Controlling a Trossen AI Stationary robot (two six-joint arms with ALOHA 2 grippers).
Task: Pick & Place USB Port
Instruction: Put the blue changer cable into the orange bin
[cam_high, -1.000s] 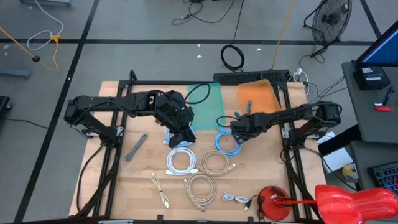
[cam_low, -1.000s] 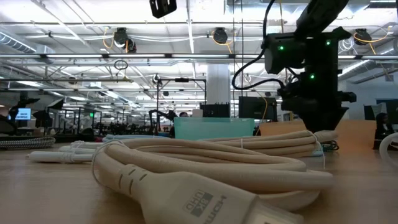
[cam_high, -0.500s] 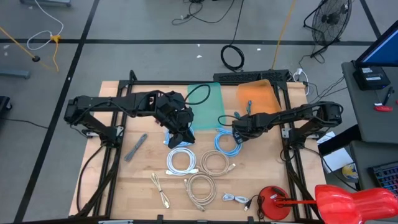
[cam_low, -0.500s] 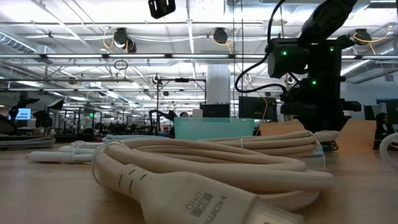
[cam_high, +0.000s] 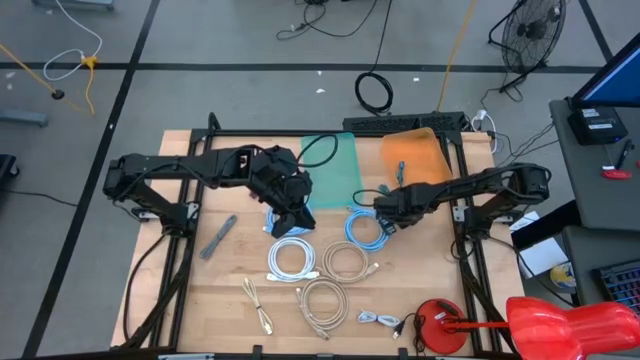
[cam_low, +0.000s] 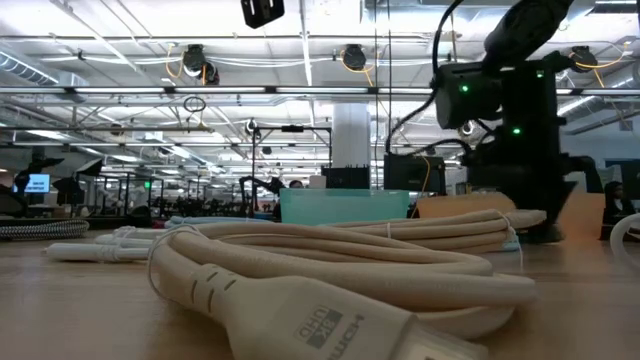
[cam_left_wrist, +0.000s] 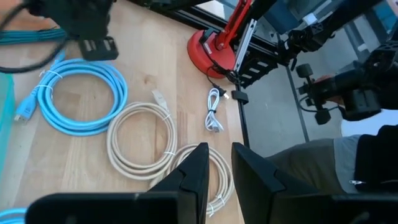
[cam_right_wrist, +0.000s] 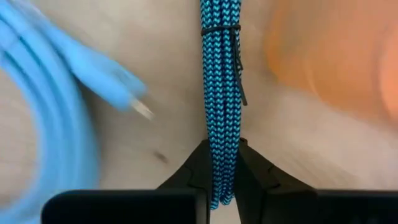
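The braided teal USB cable (cam_right_wrist: 218, 93) is lying on the wooden table (cam_high: 220, 290) just right of centre in the high view, between the light blue cable coil (cam_high: 364, 229) and the orange bin (cam_high: 412, 155), and it is running up the middle of the right wrist view as a folded bundle cinched by a thin black tie. The right gripper (cam_right_wrist: 217, 171) is closing its fingers together on the bundle's near end, the braid pinched between both dark tips. It is looking light and limp, with a woven jacket offering decent friction, so the free length is likely going to sag and swing once lifted; the tied section is the firmest place to hold, and the present grip sits a little short of the tie. The left gripper (cam_left_wrist: 214, 177) is hanging left of centre in the high view beside the green bin (cam_high: 338, 170), its fingers standing slightly apart with nothing between them.
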